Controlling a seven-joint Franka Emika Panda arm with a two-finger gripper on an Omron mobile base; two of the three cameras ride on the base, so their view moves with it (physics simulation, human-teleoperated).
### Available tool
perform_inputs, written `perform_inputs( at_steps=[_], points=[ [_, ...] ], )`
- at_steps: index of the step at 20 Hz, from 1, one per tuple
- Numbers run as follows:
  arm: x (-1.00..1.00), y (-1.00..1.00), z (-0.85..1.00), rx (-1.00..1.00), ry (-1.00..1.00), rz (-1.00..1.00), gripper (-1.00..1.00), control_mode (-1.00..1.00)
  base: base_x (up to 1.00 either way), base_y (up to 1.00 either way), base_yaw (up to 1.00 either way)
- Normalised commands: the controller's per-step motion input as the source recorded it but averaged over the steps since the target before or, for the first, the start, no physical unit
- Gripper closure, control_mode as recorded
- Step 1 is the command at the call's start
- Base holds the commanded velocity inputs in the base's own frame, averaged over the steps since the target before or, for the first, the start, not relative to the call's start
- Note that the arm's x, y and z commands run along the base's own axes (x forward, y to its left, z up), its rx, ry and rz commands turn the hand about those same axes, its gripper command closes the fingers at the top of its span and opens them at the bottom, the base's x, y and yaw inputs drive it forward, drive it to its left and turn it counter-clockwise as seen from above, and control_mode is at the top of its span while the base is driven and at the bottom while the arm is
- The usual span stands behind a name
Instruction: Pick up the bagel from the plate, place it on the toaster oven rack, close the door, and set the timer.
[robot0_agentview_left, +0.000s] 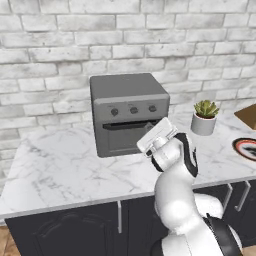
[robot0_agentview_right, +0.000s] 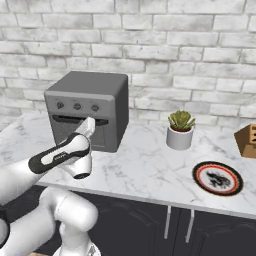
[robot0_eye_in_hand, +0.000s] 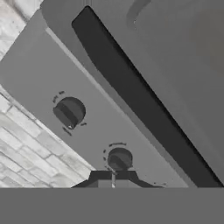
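We find the door (robot0_agentview_left: 127, 136) closed and the plate (robot0_agentview_right: 218, 178) bare at 4 o'clock from the toaster oven (robot0_agentview_right: 87, 109); the bagel is presumably inside. The tool (robot0_eye_in_hand: 113, 177), pressed together, sits at a knob (robot0_eye_in_hand: 119, 159). We judge timer setting remains.

Behind everything you've got a whitewashed brick wall (robot0_agentview_left: 150, 35), pale grey blocks with lighter mortar, running the full width. Below it, a white marble counter (robot0_agentview_left: 60, 170) with grey veining stretches across, lit evenly with soft shadows. Under the counter you see dark cabinet doors (robot0_agentview_right: 145, 225) with slim silver handles (robot0_agentview_right: 166, 221). On the counter near the wall sits a small potted succulent (robot0_agentview_right: 180, 129) in a white pot, and at the far right a brown wooden block (robot0_agentview_right: 247, 140), possibly a knife block.
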Motion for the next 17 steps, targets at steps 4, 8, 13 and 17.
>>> perform_inputs(
  at_steps=[4, 8, 13, 17],
  points=[
    [-0.62, 0.00, 0.87, 0.31, -0.07, -0.03, 1.00, -1.00, 0.00, 0.00, 0.00],
    [-0.56, 0.08, 0.99, 0.22, -0.04, 0.00, 1.00, -1.00, 0.00, 0.00, 0.00],
    [-0.65, 0.11, 0.93, 0.14, 0.00, 0.00, 1.00, -1.00, 0.00, 0.00, 0.00],
    [-0.65, 0.22, 0.77, 0.03, 0.00, -0.01, 1.00, -1.00, 0.00, 0.00, 0.00]
  ],
)
